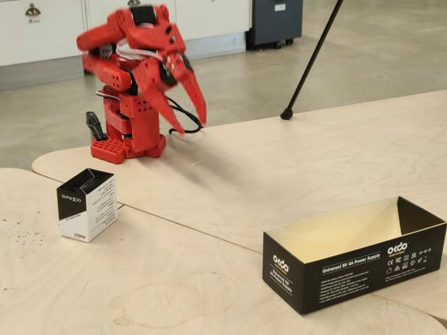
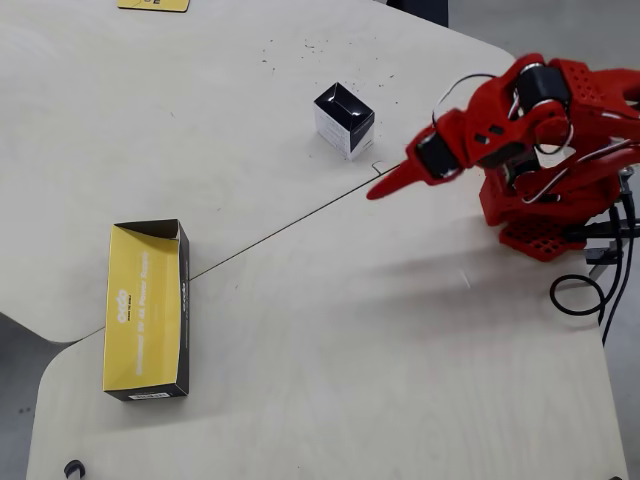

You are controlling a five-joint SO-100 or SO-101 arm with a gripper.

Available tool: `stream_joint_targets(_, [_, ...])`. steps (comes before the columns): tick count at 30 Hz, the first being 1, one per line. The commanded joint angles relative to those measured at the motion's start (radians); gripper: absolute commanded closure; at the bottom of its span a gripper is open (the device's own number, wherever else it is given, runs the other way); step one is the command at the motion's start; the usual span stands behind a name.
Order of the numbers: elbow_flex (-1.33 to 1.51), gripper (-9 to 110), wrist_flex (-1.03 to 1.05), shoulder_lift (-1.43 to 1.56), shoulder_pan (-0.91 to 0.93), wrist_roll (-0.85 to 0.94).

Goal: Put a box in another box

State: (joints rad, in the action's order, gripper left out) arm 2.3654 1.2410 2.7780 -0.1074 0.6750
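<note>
Two pale wooden tables (image 2: 330,330) abut along a straight seam. The red arm (image 1: 129,77) stands at the far table's edge, its gripper (image 1: 190,117) raised, fingers slightly parted and empty. The long black box (image 1: 353,255) sits open across the seam. The small white carton (image 1: 86,204) stands upright, well apart from it, near the arm.

Pale plywood tabletops (image 1: 293,167) with rounded corners meet along a straight seam across mid-frame. Beyond them, grey concrete floor (image 1: 391,56) runs to white cabinets with brass handles (image 1: 33,10) at upper left and a dark cabinet (image 1: 276,19) at top centre. A thin black tripod leg (image 1: 311,59) slants down from the upper right. In the overhead view, a black cable (image 2: 590,292) loops at the right edge, and a yellow card (image 2: 152,5) sits at the top.
</note>
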Motion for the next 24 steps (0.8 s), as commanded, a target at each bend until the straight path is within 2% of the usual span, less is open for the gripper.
stream_joint_targets(1, [-0.477,78,0.028,-0.388,0.107,-0.132])
stream_joint_targets(3, [-0.566,74,0.043,-0.494,0.175,-0.132])
stream_joint_targets(9, [-0.707,68,0.074,-0.706,0.37,0.021])
stream_joint_targets(12, [-0.741,62,0.133,-0.747,0.44,0.14])
stream_joint_targets(16, [-0.727,60,0.164,-0.755,0.526,0.362])
stream_joint_targets(24, [-0.568,57,0.029,-0.765,0.618,0.713])
